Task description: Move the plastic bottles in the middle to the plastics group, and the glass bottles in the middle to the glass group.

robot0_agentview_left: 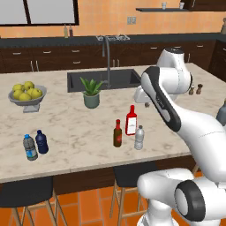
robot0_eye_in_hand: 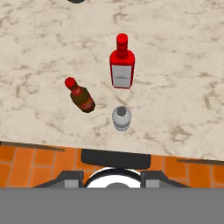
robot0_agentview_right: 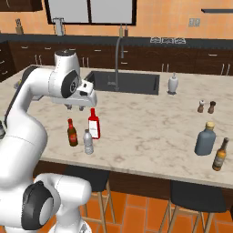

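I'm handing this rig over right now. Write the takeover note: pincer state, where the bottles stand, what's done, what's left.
Pincer: above the middle trio, holding nothing; fingertips spread wide, so it is open.
Middle, near the front edge of the island counter, all upright: brown bottle, red bottle, small clear plastic bottle.
Plastics group, on the counter's left end: blue-labelled bottle and navy bottle.
Glass group, right end: grey-blue bottle and another brown bottle.
Done: nothing moved yet.
Left: clear plastic bottle goes to the plastics group; brown and red bottles go to the glass group.

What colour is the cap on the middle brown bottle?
Red; the brown bottle shows it best in the hand view.
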{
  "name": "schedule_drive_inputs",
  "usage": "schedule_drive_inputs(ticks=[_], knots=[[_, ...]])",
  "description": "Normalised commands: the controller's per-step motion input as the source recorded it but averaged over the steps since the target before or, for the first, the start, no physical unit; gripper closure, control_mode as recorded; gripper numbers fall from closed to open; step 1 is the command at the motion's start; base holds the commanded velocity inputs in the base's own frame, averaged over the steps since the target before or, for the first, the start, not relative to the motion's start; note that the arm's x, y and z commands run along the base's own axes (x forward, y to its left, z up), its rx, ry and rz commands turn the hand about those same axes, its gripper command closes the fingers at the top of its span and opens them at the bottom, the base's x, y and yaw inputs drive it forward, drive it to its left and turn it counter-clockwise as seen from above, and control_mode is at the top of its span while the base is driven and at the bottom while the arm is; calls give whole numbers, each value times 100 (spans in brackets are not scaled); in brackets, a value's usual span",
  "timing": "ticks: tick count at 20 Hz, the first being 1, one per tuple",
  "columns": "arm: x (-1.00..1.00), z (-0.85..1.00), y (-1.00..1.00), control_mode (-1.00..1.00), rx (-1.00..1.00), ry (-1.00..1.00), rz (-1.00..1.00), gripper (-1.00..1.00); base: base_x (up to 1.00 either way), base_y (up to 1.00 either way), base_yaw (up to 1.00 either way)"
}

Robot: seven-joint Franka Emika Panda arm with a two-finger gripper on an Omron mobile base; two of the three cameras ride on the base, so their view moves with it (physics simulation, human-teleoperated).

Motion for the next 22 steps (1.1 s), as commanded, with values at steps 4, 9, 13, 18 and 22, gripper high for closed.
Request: schedule_drive_inputs(ticks=[4,9,13,18,22], knots=[[-23,-16,0,-100,0,0,0,-100,0,0,0],[0,-62,-3,-100,0,-6,0,-100,0,0,0],[13,-54,-8,-100,0,0,0,-100,0,0,0],[34,-42,-7,-100,0,-1,0,-100,0,0,0],[43,-39,0,-100,0,-1,0,-100,0,0,0]])
